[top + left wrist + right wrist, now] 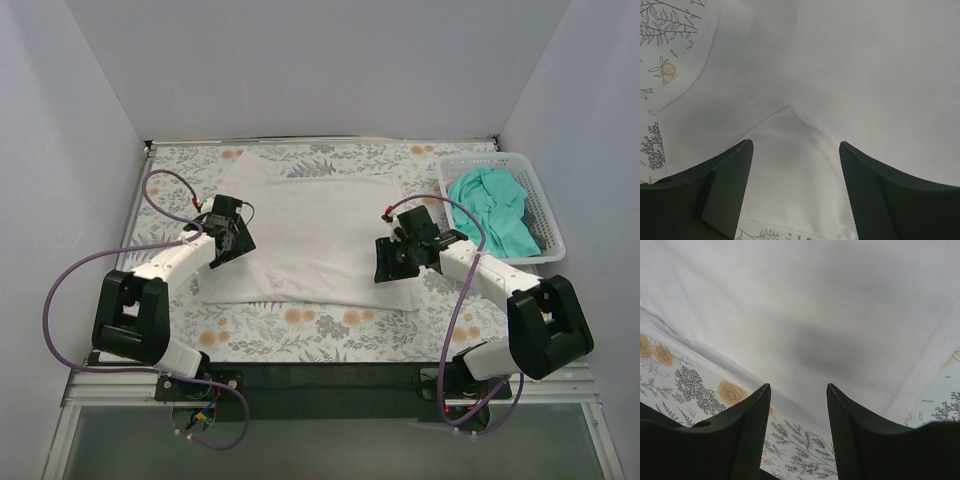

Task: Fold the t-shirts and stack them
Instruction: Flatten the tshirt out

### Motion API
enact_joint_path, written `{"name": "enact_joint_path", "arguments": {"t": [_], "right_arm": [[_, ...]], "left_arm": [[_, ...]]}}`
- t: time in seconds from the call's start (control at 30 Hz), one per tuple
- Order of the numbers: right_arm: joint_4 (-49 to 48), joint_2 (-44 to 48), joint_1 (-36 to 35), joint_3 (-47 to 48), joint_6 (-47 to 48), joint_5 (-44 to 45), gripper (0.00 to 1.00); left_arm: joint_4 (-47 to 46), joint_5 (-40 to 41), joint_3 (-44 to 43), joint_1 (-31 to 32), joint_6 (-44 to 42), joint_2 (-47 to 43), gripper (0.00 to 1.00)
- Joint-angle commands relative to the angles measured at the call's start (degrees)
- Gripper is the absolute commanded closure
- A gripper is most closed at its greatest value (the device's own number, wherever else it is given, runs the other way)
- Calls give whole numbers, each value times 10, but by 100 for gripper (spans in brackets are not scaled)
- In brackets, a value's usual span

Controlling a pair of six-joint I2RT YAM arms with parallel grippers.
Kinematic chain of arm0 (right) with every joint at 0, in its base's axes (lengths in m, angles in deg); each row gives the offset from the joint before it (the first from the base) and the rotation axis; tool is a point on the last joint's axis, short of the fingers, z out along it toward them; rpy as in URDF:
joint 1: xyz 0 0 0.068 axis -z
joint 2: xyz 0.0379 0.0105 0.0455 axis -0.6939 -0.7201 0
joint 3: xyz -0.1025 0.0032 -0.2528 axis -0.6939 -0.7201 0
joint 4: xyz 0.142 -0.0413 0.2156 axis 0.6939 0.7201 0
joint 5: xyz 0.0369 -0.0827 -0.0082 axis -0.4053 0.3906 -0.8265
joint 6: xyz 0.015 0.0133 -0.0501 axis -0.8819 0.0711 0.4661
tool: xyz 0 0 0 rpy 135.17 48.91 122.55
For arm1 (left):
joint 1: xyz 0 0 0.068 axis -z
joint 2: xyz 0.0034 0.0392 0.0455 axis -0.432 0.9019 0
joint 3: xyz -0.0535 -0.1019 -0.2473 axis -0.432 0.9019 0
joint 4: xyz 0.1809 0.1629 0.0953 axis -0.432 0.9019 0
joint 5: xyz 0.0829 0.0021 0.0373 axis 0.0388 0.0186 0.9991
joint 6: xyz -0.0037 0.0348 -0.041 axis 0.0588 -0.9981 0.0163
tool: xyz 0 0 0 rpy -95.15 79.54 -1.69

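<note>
Ideally, the white shirt is pinched squarely at its frame-left and frame-right edges (left gripper and right gripper are spread, empty) before being folded.

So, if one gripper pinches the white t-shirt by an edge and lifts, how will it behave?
Probably floppy: the white t-shirt lies flat with a soft crease, so it would likely sag from one pinch. Likely light for its spread, looking like thin cloth. Pushed, it may bunch rather than slide on the floral tablecloth.
</note>
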State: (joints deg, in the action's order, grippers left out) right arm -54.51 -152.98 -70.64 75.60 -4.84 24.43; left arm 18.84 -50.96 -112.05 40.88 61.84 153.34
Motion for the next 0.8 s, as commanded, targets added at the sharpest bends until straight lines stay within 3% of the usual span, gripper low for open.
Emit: {"name": "enact_joint_path", "arguments": {"t": [0.0, 0.47, 0.57, 0.73, 0.77], "right_arm": [[-38, -4, -9, -3, 12, -26, 53], [-53, 15, -13, -46, 14, -32, 53], [-54, 19, -14, -48, 17, -32, 53], [-53, 30, -13, -51, 21, -31, 53], [-53, 32, -13, -50, 21, -31, 53]], "left_arm": [[-22, 42, -33, 2, -8, 25, 37], [-12, 52, -51, 2, -2, 101, 60], [-8, 53, -56, 2, -2, 103, 69], [27, 53, -59, 3, 1, 86, 100], [48, 54, -58, 2, 3, 75, 100]]}}
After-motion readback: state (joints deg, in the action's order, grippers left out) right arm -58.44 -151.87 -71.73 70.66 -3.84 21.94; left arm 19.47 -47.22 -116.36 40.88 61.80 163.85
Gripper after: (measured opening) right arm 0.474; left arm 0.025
